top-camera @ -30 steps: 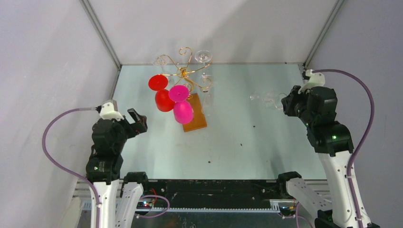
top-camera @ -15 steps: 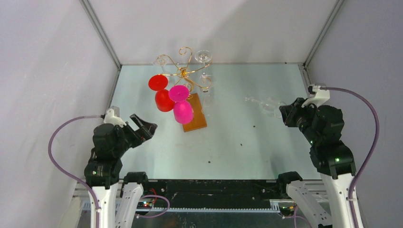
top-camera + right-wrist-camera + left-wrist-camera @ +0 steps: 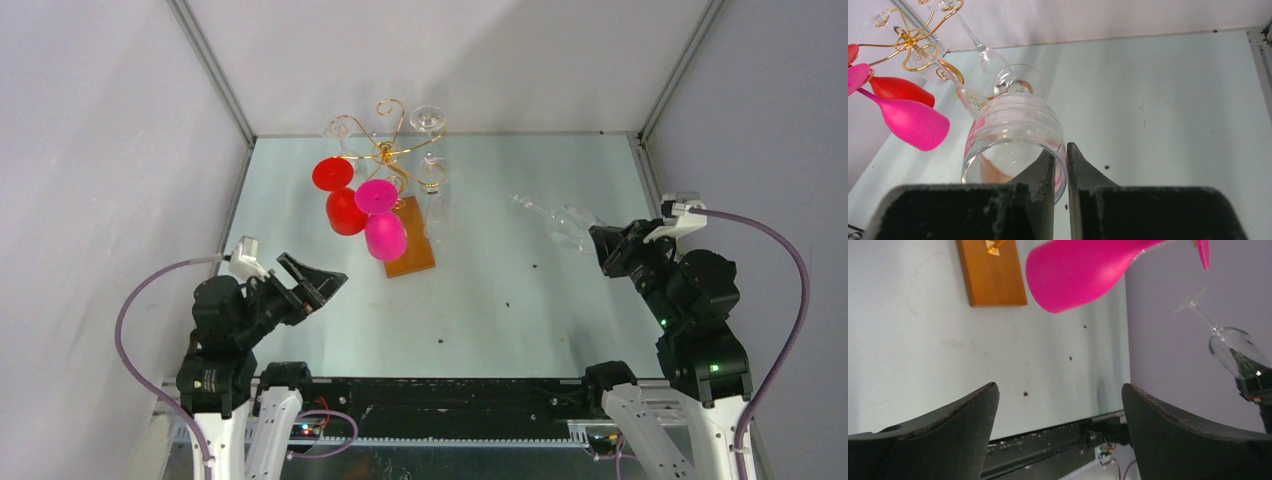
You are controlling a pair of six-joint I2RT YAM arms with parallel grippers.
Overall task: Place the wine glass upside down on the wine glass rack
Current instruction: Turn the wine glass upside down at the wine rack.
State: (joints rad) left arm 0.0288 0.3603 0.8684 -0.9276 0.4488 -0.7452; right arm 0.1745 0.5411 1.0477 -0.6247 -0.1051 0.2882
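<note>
Grey walls [image 3: 100, 120] enclose a pale table [image 3: 520, 180] holding the wine glass rack [image 3: 415, 255].

In the left wrist view only part of the base of the wine glass rack [image 3: 993, 275] shows, cut by the top edge, as is the foot of the pink glass [image 3: 1083, 272]. The left tool [image 3: 1059, 386] is cut by the bottom edge. In the right wrist view the wine glass [image 3: 1013, 125] hides its own stem. From above, the clear glasses [image 3: 428, 118] on the rack are too faint to count.
</note>
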